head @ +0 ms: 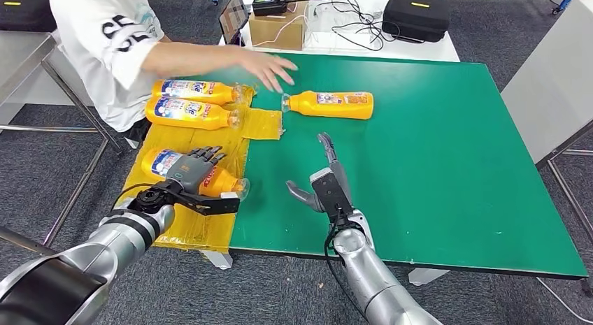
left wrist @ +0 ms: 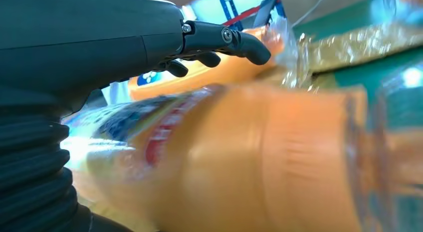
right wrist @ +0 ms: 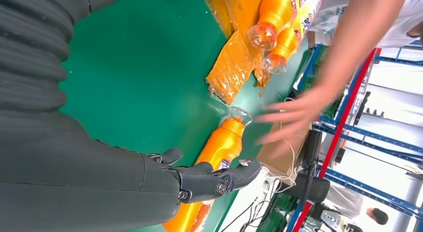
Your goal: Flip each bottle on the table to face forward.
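Head view: four orange bottles lie on their sides on the green table [head: 433,164]. Two bottles [head: 192,101] lie side by side on a yellow plastic sheet [head: 175,154], a person's hand [head: 269,68] beyond them. A third bottle [head: 332,104] lies alone on the bare green. The left hand [head: 190,172] moves over the near bottle [head: 227,183], fingers straight and clear of it. The right hand [head: 330,185] hovers above the table, fingers apart, holding nothing.

Left wrist view: the near bottle [left wrist: 249,157] is blurred and close beneath the left hand's fingers [left wrist: 244,42]; they do not grip it.

Right wrist view: the lone bottle [right wrist: 219,149] lies beyond the spread fingers [right wrist: 219,179]; two bottle necks rest on the sheet.
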Available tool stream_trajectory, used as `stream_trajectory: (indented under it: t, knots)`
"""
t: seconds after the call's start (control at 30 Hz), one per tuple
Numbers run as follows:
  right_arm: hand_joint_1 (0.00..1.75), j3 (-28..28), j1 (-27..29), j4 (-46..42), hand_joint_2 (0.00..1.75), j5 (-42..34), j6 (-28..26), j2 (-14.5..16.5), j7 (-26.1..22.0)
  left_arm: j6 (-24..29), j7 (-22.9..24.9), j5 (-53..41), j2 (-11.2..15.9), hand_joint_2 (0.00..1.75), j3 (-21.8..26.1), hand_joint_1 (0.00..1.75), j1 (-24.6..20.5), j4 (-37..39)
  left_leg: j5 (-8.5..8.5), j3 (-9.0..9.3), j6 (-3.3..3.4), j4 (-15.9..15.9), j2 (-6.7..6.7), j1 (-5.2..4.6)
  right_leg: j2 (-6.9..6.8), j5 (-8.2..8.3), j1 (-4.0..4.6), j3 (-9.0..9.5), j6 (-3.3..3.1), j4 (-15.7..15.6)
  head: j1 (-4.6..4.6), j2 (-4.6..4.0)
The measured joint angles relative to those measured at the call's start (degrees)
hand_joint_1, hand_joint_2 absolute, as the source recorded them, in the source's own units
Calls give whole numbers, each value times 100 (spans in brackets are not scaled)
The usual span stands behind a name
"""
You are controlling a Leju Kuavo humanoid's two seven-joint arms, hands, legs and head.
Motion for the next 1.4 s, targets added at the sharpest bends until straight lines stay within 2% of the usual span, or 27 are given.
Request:
stream_trajectory:
  t: [0.07, 0.13, 0.23, 0.27, 0.4, 0.53, 0.6, 0.7, 0.73, 0.83, 0.93, 1.03, 1.13, 1.27, 1.4]
  knots:
    - [0, 0, -2, 11, 175, 2, -22, 0, 1, 137, -290, 359, -37, 175, 196, 0, 45, -9, 0, -1, 0, 0, 1, 0, 0, 0, 0, -1, 0, 0, 0, -1]
    - [0, 0, -2, 20, 175, 4, -57, -1, 2, 171, -822, 981, -77, 175, 502, 0, 95, -49, 0, -3, 0, 1, 2, 0, 1, 0, -1, -4, 0, 0, -1, -1]
    - [0, 0, -1, 24, 175, 4, -105, -11, 2, -79, -1849, 2075, -149, 175, 1153, 0, 191, -195, -1, -6, 0, 1, 3, -1, 1, 0, -1, -8, 0, -1, 0, 0]
    - [0, 0, 0, 24, 175, 3, -114, -17, 2, -253, -2052, 2374, -171, 175, 1351, 0, 243, -291, -1, -7, 0, 1, 4, -1, 1, 0, -1, -8, 0, -1, -1, 0]
    - [0, -2, 3, 24, 175, 2, -127, -50, 2, -928, -2286, 3153, -237, 175, 1872, 0, 510, -840, -2, -9, 0, 1, 10, -1, 2, 0, 0, -13, 0, -2, 0, 1]
    - [0, -2, 3, 24, 175, 0, -130, -61, 2, -1044, -2305, 3313, -273, 175, 2147, 0, 668, -1180, -2, -10, 0, 0, 10, 0, 2, 0, 0, -14, 0, -1, 0, 0]
    - [0, -3, 6, 22, 175, -9, -146, -69, 1, -1209, -2308, 3767, -277, 175, 2207, 0, 814, -1450, -2, -10, 0, 0, 13, 0, 3, 0, 0, -15, 0, -1, 0, 0]
    - [0, -9, 36, 13, 44, 4, -249, -110, 5, -1706, -2312, 5097, -298, 175, 2293, 0, 1112, -1990, -2, -10, 0, 1, 12, 0, 3, 0, 0, -17, 0, -2, 0, 0]
    - [0, -12, 57, -2, 44, 36, -306, -128, 19, -1931, -2314, 5489, -321, 175, 2364, 0, 1189, -2121, -2, -11, 0, 1, 10, 0, 2, -1, 0, -17, 0, -2, -1, 0]
    - [0, -17, 138, -60, 175, 267, -517, -186, 154, -2560, -2317, 6122, -448, 175, 2664, 0, 1319, -2281, -3, -13, 0, 1, 7, -1, 2, -1, -1, -17, 0, -3, -1, -1]
    - [0, -16, 224, -80, 175, 656, -742, -270, 392, -2861, -2317, 6241, -623, 175, 2903, 0, 1363, -2240, -4, -14, 2, 1, 7, -3, 1, -1, -2, -17, 0, -5, 0, -1]
    - [0, -4, 302, -78, 175, 1099, -906, -372, 697, -2898, -2317, 6189, -778, 175, 3004, 0, 1405, -2199, -4, -16, 2, 1, 7, -4, 1, 0, -3, -17, 1, -6, 0, 0]
    - [0, 54, 362, -51, 175, 1705, -994, -510, 1200, -2894, -2317, 6092, -911, 175, 3022, 0, 1443, -2196, -4, -16, 2, 1, 6, -4, 1, 0, -3, -17, 1, -6, -1, 0]
    - [0, 126, 435, 2, 175, 2385, -870, -767, 1780, -2964, -2317, 6066, -1028, 175, 3026, 0, 1449, -2194, -4, -16, 2, 1, 6, -4, 1, 0, -2, -17, 1, -6, -1, 0]
    - [0, 182, 443, 15, 175, 2892, -666, -1004, 2133, -3025, -2317, 6045, -1096, 175, 3026, 0, 1448, -2194, -5, -15, 3, 1, 7, -3, 1, 0, -2, -16, 1, -7, -2, 0]
